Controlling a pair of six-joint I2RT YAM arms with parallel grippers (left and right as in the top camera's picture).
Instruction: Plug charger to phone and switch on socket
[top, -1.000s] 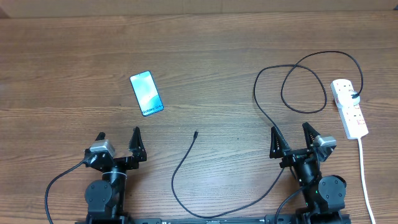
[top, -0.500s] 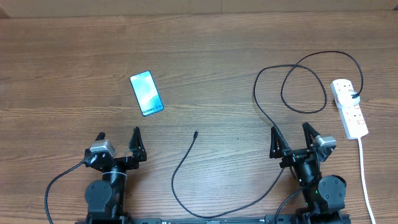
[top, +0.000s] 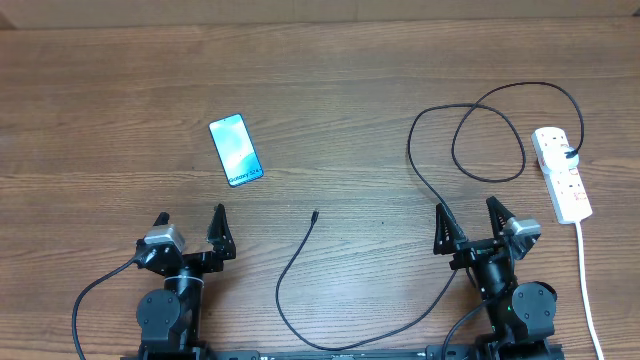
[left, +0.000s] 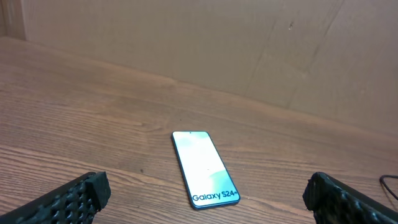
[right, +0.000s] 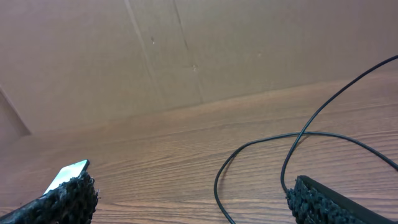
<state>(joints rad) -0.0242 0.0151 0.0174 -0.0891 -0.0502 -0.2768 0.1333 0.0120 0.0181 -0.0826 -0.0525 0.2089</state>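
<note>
The phone lies flat on the wooden table at left of centre, blue-teal screen up, "Galaxy S24" text at its near end; it also shows in the left wrist view and partly in the right wrist view. The black charger cable loops from the white socket strip at the right, its plug tip free near the centre. The cable crosses the right wrist view. My left gripper is open and empty near the front edge, below the phone. My right gripper is open and empty.
The socket's white cord runs down the right side to the front edge. A brown cardboard wall stands along the far side of the table.
</note>
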